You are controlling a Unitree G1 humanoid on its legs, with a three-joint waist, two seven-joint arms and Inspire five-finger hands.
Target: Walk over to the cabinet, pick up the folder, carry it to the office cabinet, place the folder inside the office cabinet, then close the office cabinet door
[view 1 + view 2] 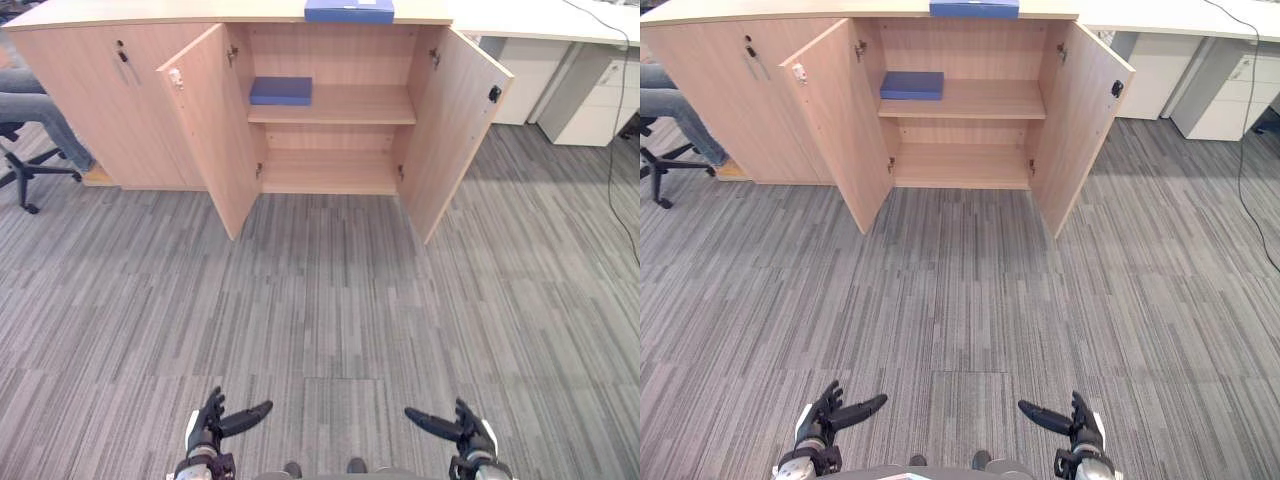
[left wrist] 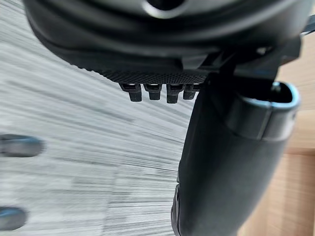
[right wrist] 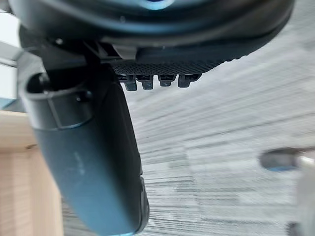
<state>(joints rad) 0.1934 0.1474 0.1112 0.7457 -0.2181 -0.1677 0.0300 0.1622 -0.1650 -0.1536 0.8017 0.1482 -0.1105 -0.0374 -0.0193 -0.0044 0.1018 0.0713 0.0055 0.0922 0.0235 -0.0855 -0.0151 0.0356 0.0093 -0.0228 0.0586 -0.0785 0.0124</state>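
Note:
A blue folder [image 1: 349,11] lies on top of the wooden office cabinet [image 1: 120,110], above its open compartment. A second blue folder [image 1: 281,91] lies flat on the left of the upper shelf [image 1: 350,105] inside. Both doors stand wide open: the left door [image 1: 215,130] and the right door [image 1: 455,125]. My left hand [image 1: 207,432] and right hand [image 1: 470,432] hang low over the carpet, far short of the cabinet, thumbs pointing inward. Both are open and hold nothing. My left hand [image 2: 221,162] and right hand [image 3: 93,162] show carpet past the fingers.
Grey striped carpet [image 1: 320,300] stretches between me and the cabinet. A seated person's legs [image 1: 40,115] and an office chair base [image 1: 25,175] are at the far left. White desks and drawer units [image 1: 590,90] stand at the right, with a thin cable [image 1: 612,150] hanging down.

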